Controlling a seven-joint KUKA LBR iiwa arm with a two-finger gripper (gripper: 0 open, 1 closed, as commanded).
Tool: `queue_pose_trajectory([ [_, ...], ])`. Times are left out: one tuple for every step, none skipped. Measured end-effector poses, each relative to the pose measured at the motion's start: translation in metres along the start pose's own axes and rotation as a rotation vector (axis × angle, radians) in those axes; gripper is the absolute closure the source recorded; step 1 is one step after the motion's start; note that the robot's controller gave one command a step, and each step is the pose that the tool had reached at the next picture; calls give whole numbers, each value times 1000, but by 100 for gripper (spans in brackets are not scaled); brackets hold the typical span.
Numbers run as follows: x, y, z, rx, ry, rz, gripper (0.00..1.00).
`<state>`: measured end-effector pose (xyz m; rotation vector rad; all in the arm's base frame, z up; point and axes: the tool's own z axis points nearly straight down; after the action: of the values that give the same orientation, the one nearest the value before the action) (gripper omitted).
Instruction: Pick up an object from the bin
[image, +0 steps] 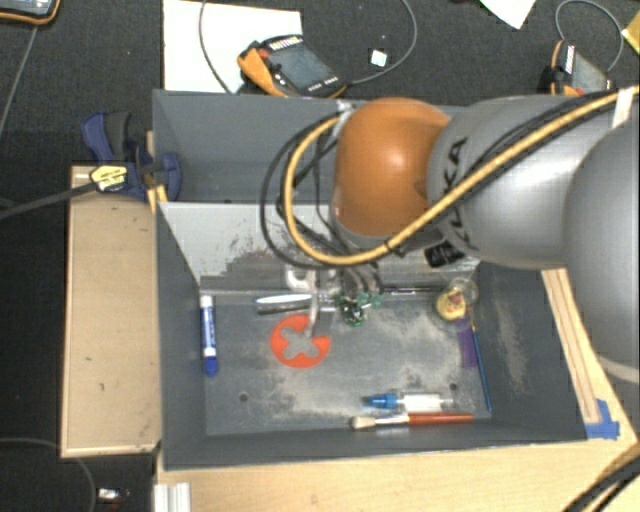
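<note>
My gripper (316, 316) hangs under the arm's orange cover in the middle of the bin, its tip just above the upper right edge of a flat red disc (300, 345) with a grey cross-shaped cut-out. The disc lies on the bin floor, left of centre. A slim silvery piece (274, 300) sticks out to the left at the gripper's height; I cannot tell whether it is a loose thing or part of the gripper. Nothing is visibly held.
A blue marker (208, 336) lies along the left wall. Near the front wall lie a white marker with a blue cap (408, 402) and a red-handled brush (415, 420). A purple stick (467, 350) and a small yellowish round thing (452, 301) sit at the right.
</note>
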<state>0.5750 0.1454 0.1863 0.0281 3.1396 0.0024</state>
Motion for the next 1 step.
queue_pose_trajectory([
  [0,0,0,0,0,0,0],
])
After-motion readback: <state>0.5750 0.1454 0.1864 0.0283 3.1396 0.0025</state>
